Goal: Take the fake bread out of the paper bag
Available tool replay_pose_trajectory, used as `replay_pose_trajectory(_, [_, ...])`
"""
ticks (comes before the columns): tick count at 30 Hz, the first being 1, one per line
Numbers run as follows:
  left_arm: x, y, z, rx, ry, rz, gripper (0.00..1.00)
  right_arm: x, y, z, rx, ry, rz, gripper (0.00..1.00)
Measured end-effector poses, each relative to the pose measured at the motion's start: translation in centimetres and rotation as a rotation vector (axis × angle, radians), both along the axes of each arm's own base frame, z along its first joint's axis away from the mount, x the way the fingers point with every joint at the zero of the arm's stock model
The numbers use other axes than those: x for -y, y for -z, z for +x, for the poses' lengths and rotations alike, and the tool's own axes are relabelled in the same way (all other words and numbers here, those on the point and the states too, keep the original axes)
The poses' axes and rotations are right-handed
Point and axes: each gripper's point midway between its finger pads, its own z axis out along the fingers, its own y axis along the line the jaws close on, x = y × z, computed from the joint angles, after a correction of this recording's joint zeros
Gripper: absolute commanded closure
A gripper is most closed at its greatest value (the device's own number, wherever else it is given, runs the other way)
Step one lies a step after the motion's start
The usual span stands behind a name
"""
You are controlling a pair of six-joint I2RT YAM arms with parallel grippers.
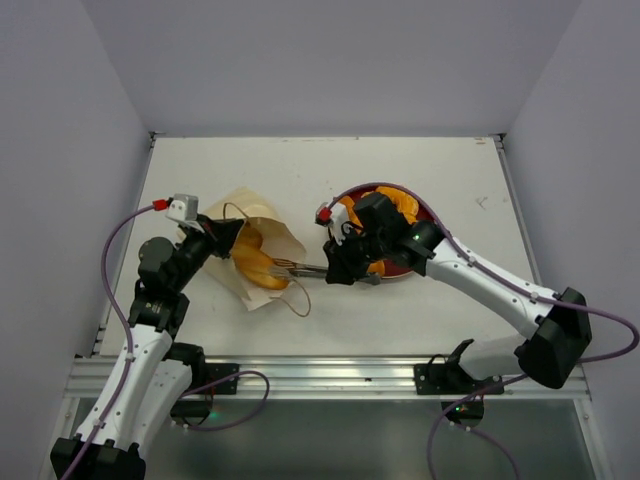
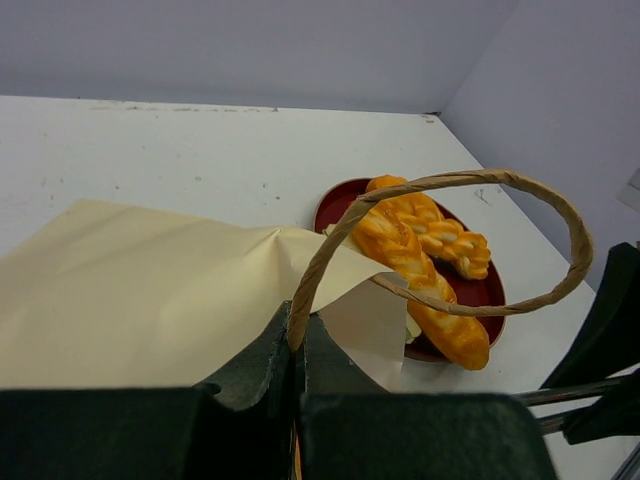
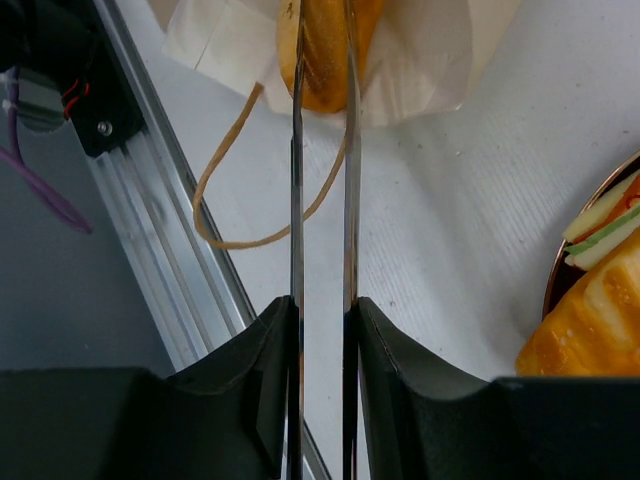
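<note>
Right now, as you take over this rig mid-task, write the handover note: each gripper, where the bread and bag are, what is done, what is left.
Left gripper: shut on the paper bag at its rim.
Right gripper: holding metal tongs, their tips at a bread piece in the bag's mouth; grip unclear.
Done: braided loaf, long roll and sandwich lie on the red plate.
Left: draw that piece out, then check the bag for more.
</note>
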Motion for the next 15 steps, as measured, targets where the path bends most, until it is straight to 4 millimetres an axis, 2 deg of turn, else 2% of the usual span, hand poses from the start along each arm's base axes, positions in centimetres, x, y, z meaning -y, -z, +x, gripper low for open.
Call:
replay_pose_trajectory(6, [-0.6,0.0,0.4,0.0,-0.039,0.002,1.0,2.5,-2.3,-1.2,0.088,-0.076,-0.013,1.0])
replay_pose_trajectory(15, [-1.2,0.2,0.8,-0.005,-0.08,0.005,1.0,6.2,-5.1,-2.1,0.192,-0.084,-0.01,1.0])
